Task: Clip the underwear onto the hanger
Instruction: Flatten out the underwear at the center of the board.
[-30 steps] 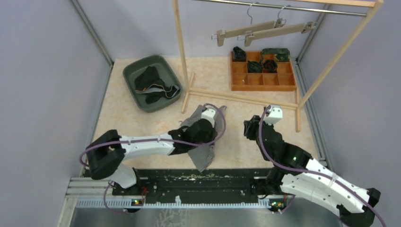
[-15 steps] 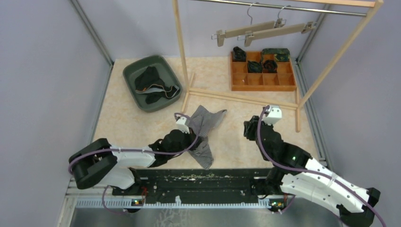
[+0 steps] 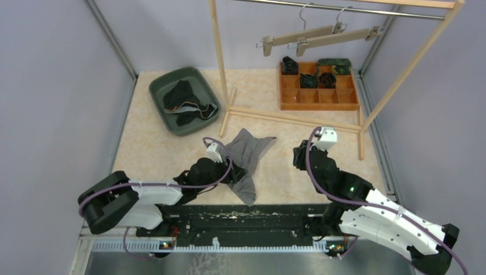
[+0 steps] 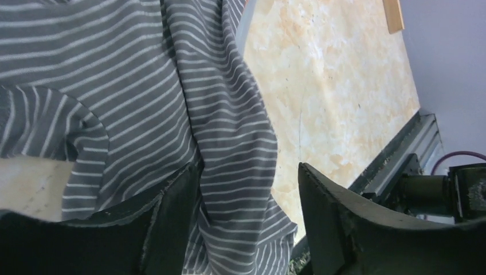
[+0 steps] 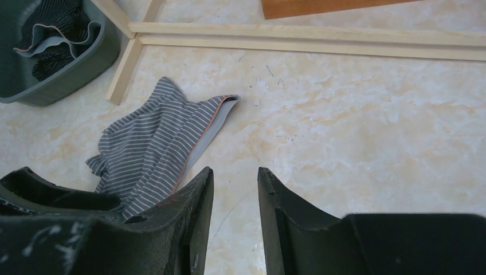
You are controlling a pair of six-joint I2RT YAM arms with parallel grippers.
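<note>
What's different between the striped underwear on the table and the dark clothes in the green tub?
The striped underwear is grey with thin white stripes; the dark clothes are black with a pale edge band. The striped underwear lies on the bare table; the dark clothes sit bunched in the green tub. The left hand stands open over the striped underwear; none is near the dark clothes. Both are crumpled, off the hangers.
</note>
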